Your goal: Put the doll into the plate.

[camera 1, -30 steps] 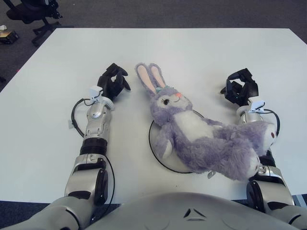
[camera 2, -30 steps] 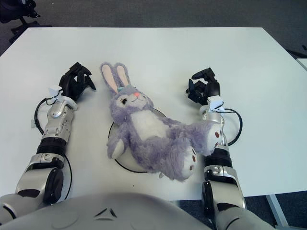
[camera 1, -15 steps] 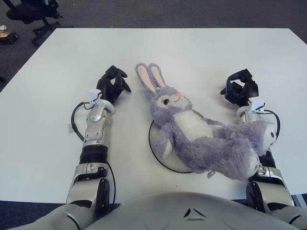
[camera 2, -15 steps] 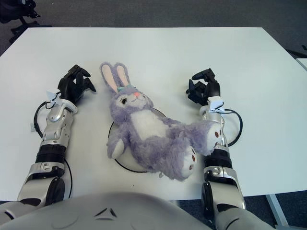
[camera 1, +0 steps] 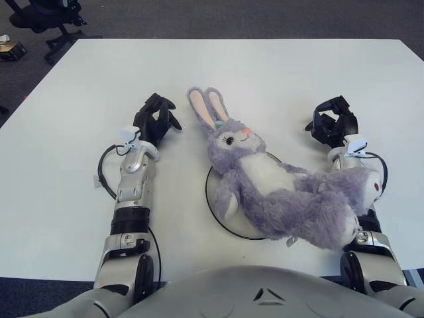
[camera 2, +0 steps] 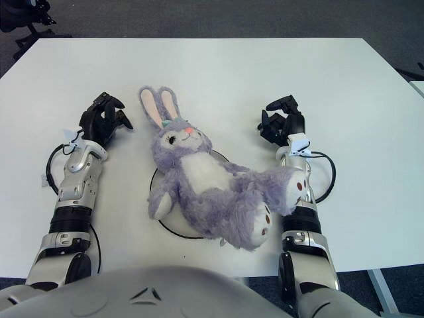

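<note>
On the white table (camera 1: 79, 93) in front of me lies a purple plush bunny (camera 1: 278, 182), flat on its back across a white plate with a thin dark rim (camera 1: 213, 205). Its white belly and torso cover most of the plate, so only the left arc of the plate shows beside the bunny's arm. The head and the two pink-lined ears point up and to my left, off the plate and onto the table. The legs spill over the plate's right edge, and one foot leans against my right forearm.

My left hand (camera 1: 154, 119) is held just above the table to the left of the bunny's ears, near them but not touching. Its dark fingers are loosely curled and hold nothing. My left forearm runs back toward me along the table, with a black cable looping beside it.

My right hand (camera 2: 281, 124) sits to the right of the bunny's head, apart from it, fingers curled inward in a loose claw around nothing. A black cable loops on the table by that wrist.

Beyond the table's far left corner stands a black office chair (camera 1: 46, 16) on grey carpet.
</note>
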{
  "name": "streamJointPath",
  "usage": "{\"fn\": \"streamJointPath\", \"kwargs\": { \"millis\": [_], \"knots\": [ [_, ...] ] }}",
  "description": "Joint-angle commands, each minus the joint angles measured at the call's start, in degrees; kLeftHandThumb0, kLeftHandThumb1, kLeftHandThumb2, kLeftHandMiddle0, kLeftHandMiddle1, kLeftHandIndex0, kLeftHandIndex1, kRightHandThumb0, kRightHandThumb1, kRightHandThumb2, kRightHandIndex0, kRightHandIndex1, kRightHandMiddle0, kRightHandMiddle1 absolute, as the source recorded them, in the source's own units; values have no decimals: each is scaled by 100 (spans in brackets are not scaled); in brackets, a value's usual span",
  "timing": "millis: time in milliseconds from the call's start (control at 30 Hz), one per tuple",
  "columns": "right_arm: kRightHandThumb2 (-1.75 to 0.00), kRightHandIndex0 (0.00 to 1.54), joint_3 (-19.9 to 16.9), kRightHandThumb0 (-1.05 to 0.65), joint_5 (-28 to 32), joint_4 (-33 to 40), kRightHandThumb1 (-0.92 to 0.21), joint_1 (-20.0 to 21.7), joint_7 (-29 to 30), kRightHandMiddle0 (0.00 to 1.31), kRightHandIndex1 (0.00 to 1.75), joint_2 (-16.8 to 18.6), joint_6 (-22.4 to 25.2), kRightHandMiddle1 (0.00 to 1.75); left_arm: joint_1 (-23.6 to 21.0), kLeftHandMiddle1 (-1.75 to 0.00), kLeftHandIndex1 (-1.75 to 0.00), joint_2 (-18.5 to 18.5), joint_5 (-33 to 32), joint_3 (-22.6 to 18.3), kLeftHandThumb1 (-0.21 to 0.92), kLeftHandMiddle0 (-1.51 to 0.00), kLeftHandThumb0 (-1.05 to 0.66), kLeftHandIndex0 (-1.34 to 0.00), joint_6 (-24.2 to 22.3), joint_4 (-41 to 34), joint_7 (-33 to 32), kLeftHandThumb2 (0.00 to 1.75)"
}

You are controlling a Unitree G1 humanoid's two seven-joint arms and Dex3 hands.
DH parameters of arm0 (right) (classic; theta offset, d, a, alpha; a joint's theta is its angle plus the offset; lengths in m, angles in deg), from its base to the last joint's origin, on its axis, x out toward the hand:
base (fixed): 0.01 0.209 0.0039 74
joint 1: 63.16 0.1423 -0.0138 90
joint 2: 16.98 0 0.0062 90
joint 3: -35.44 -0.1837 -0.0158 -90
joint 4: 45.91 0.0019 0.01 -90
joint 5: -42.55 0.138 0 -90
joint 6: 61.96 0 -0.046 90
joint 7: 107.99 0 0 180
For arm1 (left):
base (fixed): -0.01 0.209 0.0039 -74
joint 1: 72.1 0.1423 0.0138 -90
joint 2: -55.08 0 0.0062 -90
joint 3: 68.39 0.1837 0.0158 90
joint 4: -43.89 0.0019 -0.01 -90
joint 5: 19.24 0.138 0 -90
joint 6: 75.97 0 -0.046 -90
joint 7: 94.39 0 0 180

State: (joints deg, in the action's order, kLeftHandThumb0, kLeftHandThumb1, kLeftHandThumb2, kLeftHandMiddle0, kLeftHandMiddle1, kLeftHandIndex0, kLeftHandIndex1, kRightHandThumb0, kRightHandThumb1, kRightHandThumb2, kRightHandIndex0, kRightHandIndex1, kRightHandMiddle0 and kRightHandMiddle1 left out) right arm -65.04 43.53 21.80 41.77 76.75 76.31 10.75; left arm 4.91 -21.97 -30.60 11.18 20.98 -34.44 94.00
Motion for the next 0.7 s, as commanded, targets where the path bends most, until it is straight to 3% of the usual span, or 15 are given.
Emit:
{"fn": "streamJointPath", "kwargs": {
  "millis": [0,667],
  "knots": [
    [-90,87,-43,-39,33,47,-63,-104,-16,38,175,44,63,175,254,-175,-175,81,65,34,92,-90,-28,-56,148,105,-78,45],
    [-90,87,-11,-39,0,151,-63,-123,-19,38,175,78,190,175,269,-175,-175,36,213,71,92,-88,-27,-55,535,220,-67,44]
  ]
}}
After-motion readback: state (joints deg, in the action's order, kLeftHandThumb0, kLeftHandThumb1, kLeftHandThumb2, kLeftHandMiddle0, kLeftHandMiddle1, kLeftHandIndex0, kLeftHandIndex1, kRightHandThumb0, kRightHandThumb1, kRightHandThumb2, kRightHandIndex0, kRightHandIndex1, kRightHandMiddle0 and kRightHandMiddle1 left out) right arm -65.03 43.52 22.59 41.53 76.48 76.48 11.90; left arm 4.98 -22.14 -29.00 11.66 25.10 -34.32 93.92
